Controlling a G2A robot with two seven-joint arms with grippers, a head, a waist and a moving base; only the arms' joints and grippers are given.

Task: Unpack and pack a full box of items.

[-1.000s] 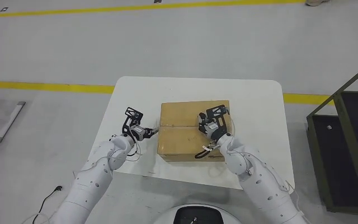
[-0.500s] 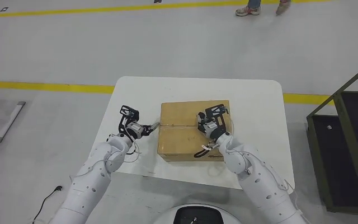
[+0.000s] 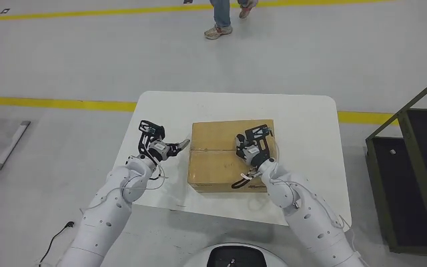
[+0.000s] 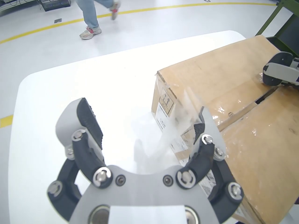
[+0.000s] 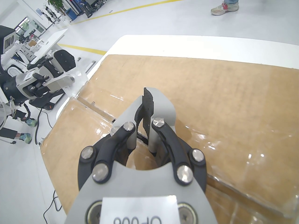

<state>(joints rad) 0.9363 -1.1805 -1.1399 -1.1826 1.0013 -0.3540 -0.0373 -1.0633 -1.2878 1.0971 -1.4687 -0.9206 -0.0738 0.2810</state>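
**Two tools at the box, clear film trailing from its left end**

One cardboard box (image 3: 217,137) sits flaps-down and closed in the middle of the white counter (image 3: 300,113). Its long axis runs side to side in front of me. The taped seam (image 3: 213,151) between the two top flaps follows that same line, from the end by my left arm to the end by my right.

My left tool (image 4: 142,113) hangs just off the box's left end, a little above the counter, with its fingers spread wide. A strip of clear film (image 4: 177,117) stretches from the box's upper left corner to the finger nearer the box and clings there. The other finger stands free of it.

My right tool (image 5: 146,101) is over the box's top, on its right half, close to the seam. Its fingers are drawn together to a narrow slit, and I can see nothing between them. Whether the tips touch the cardboard I cannot tell.

A second ago my left tool's tip was right at the box's left end, level with the seam. Since then it has risen a little, staying just off that end. My right tool has kept its place on the top, and the box has not shifted.
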